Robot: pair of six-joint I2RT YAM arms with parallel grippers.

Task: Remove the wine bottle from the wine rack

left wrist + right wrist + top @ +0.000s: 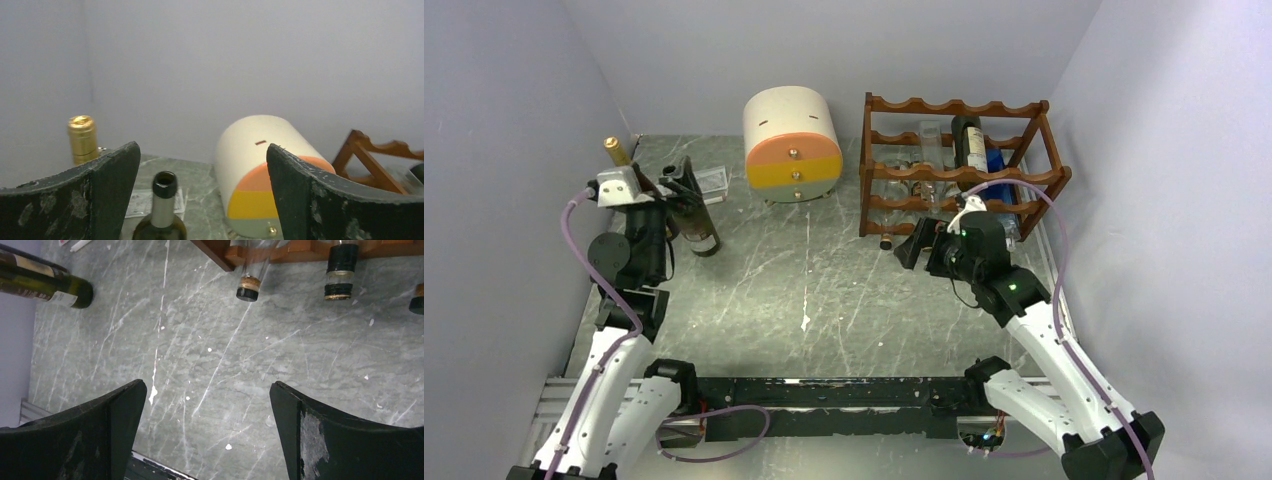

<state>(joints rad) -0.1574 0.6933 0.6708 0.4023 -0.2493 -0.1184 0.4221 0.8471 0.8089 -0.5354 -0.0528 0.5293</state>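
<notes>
The dark reddish-brown wine rack [964,170] stands at the back right with several bottles lying in it, among them a dark one [969,140] on the upper tier. A dark green wine bottle [697,225] stands upright on the table at the left. My left gripper [679,188] is open just above it. In the left wrist view the bottle's open neck [164,192] sits low between the fingers [112,180], nearer the left one, untouched. My right gripper [921,245] is open and empty over the table in front of the rack, seen too in its wrist view [207,395].
A cream-and-orange drawer unit [792,145] stands at the back centre. A gold-capped bottle [614,150] and a clear box [712,180] are at the back left. Bottle necks [247,290] stick out of the rack's front. Walls close in on both sides.
</notes>
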